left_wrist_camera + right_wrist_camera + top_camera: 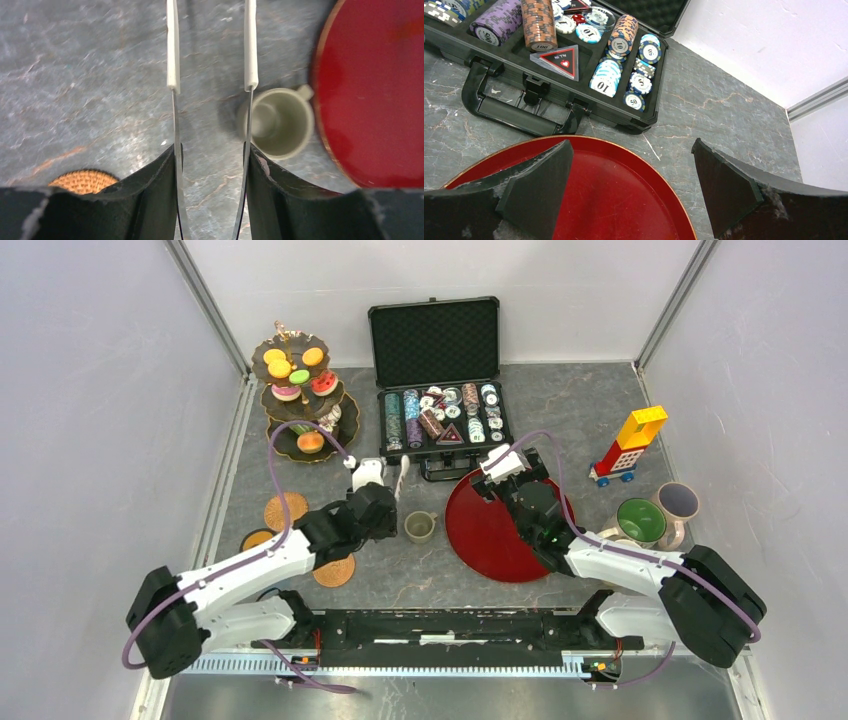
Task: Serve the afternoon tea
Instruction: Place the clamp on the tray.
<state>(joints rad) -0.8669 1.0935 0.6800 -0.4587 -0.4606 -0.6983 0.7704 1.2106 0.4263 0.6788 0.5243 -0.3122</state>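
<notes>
My left gripper (pixel 212 150) is shut on a pair of metal tongs (pixel 175 120) with white tips; nothing sits between the tips. Just right of the tongs stands an olive mug (pixel 282 122) on the table, beside the red tray (pixel 370 90). In the top view the left gripper (pixel 390 502) is left of that mug (pixel 419 526). My right gripper (pixel 631 160) hangs open and empty over the tray's far rim (pixel 624 155). The dark three-tier stand (pixel 300 400) at the far left carries several toy sweets. A green mug (pixel 640 520) and a grey mug (pixel 678 502) stand right of the tray.
An open black case of poker chips (pixel 440 390) lies beyond the tray, its handle (pixel 504 112) close to the rim. A red-yellow block tower (pixel 628 445) stands at the far right. Woven coasters (pixel 285 510) lie near the left arm, one under the left wrist (pixel 85 181).
</notes>
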